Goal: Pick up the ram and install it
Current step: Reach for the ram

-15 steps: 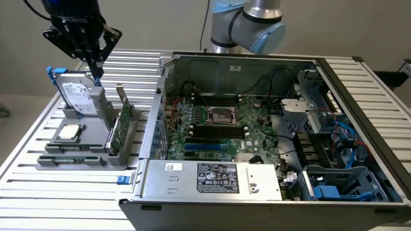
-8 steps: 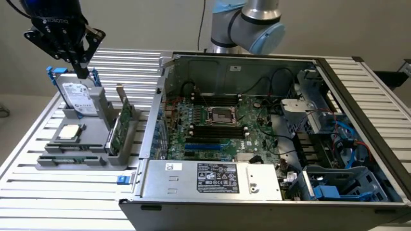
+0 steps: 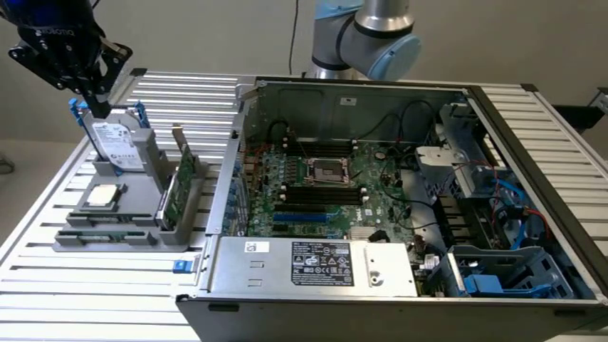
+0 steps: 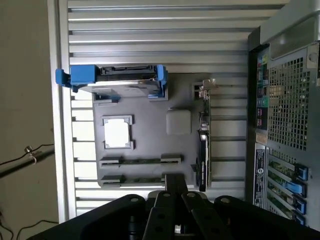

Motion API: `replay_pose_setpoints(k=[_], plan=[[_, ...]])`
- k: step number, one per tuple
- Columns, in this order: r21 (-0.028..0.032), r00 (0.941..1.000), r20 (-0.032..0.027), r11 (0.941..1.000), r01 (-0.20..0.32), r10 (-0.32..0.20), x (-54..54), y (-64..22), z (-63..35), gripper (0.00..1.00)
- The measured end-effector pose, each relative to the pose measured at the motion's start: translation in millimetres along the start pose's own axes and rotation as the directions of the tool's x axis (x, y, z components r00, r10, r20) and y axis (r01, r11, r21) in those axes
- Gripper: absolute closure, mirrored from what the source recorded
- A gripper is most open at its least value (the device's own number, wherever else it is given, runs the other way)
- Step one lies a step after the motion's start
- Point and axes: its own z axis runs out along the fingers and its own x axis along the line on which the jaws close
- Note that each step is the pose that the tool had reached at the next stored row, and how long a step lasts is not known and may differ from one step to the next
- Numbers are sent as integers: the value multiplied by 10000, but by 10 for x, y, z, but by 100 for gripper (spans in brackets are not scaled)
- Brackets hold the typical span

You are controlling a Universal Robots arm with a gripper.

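Two thin dark-green ram sticks (image 4: 140,161) lie in slots at the near end of the grey holder (image 3: 133,187) on the slatted table, seen in the exterior view as ram (image 3: 102,229). My gripper (image 3: 98,107) hangs at the exterior view's upper left, above the holder's far end and close to the hard drive (image 3: 118,146). It is well apart from the ram. In the wrist view the gripper (image 4: 174,181) looks straight down on the holder, its fingers closed together with nothing between them. The motherboard's black slots (image 3: 323,196) lie bare inside the open computer case (image 3: 399,281).
The holder also carries a CPU (image 4: 117,133), the blue-framed hard drive (image 4: 117,80) and a tall green expansion card (image 3: 182,187) standing on edge. The case wall (image 3: 233,164) rises just beside the holder. The arm's base (image 3: 366,35) stands behind the case.
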Motion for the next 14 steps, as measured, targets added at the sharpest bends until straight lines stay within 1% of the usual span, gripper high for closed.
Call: replay_pose_setpoints(k=[3,6,8,12,14], plan=[[-5,10000,0,10000,75,-75,87,-27,3,89],[-26,9999,0,9999,117,-117,158,-77,5,89],[-70,9999,0,9999,121,-121,186,-121,6,89],[-187,9999,-2,9997,125,-125,197,-191,6,89],[-225,9999,-2,9997,129,-129,199,-211,6,89]])
